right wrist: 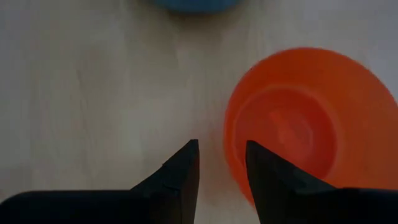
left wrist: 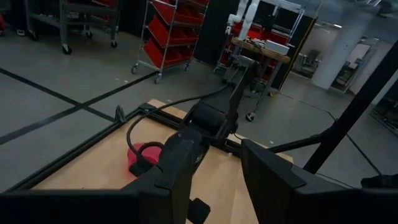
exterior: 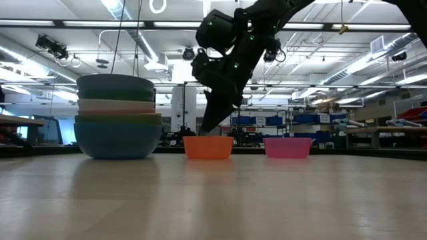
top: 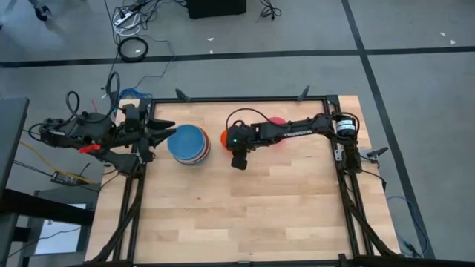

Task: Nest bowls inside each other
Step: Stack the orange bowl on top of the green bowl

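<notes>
While the left gripper (top: 169, 133) waits at the table's left edge with its fingers spread, just beside the stack of bowls (top: 188, 144), the right gripper (top: 238, 161) hangs over the middle of the wooden table (top: 245, 215), pointing down. Its two dark fingers (right wrist: 180, 171) stand a little apart with nothing between them; one sits over bare wood, the other (right wrist: 264, 171) over the near rim of the small red-orange bowl (right wrist: 305, 124) (from where I stand I can't tell whether it touches the rim). That bowl sits upright on the table, empty. Just to its right, seen at table height, a small magenta bowl (exterior: 287, 147) rests apart from it. Well to the left, the nested stack (exterior: 117, 117) stands tall, a blue bowl at the bottom, with teal, white and green rims showing above it
</notes>
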Controlling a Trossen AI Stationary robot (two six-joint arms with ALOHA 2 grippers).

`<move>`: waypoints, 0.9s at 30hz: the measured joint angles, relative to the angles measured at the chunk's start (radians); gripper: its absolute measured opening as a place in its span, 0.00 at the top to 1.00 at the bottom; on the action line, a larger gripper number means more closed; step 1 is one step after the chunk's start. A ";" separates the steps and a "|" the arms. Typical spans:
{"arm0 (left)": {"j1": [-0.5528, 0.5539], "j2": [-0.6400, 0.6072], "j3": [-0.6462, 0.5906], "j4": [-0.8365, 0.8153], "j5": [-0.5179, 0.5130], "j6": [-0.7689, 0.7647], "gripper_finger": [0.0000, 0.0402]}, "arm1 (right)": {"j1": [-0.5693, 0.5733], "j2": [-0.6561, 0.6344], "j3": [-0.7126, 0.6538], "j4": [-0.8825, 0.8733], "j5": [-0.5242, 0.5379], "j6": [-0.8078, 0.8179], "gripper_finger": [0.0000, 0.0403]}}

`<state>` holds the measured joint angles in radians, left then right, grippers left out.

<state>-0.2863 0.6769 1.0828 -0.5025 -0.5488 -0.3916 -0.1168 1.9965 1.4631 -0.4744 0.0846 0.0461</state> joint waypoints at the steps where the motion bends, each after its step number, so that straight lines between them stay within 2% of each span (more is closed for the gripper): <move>1: 0.000 0.000 0.000 0.000 0.000 0.000 0.64 | -0.003 0.000 0.000 0.002 0.000 -0.004 0.71; 10: 0.000 0.000 0.000 0.000 -0.003 0.017 0.64 | -0.030 0.000 -0.003 0.014 -0.023 -0.025 0.71; 17: 0.000 0.000 0.000 0.000 -0.003 0.019 0.64 | -0.030 0.000 -0.060 0.063 -0.048 -0.013 0.71; 27: 0.000 0.000 0.000 0.001 -0.002 0.020 0.64 | -0.039 0.000 -0.137 0.164 -0.029 -0.014 0.72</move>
<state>-0.2863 0.6769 1.0832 -0.5018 -0.5510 -0.3716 -0.1560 1.9968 1.3263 -0.3104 0.0556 0.0317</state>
